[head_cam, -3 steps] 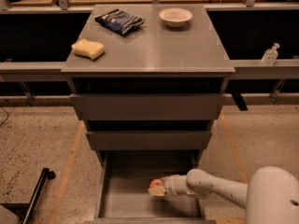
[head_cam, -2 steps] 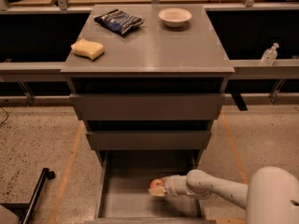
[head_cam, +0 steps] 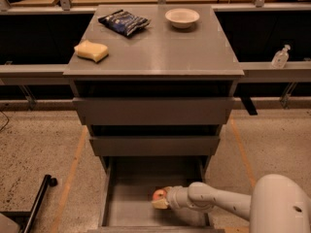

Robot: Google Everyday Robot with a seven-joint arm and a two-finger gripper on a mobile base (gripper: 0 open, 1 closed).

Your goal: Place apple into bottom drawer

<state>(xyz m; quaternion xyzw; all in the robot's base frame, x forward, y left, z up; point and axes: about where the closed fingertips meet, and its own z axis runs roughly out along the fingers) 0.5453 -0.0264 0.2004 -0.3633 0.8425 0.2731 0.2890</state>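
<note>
Placing step. Claw [head_cam: 162, 201] low inside open bottom drawer [head_cam: 129, 193], right of centre, pinching apple [head_cam: 159, 194] just above floor. Next: spread claw gently, let apple settle, withdraw arm rightward.

Counted: three drawers [head_cam: 153, 110], one apple [head_cam: 158, 194], one sponge [head_cam: 91, 50], one white bowl [head_cam: 182, 17], one snack bag [head_cam: 124, 22], one pump bottle [head_cam: 280, 57], one gripper [head_cam: 163, 201] in the bottom drawer [head_cam: 129, 198].

Cabinet top [head_cam: 160, 57] holds sponge [head_cam: 91, 51], bag [head_cam: 124, 22], bowl [head_cam: 182, 17]; tool [head_cam: 161, 201] inside bottom drawer [head_cam: 130, 205].
</note>
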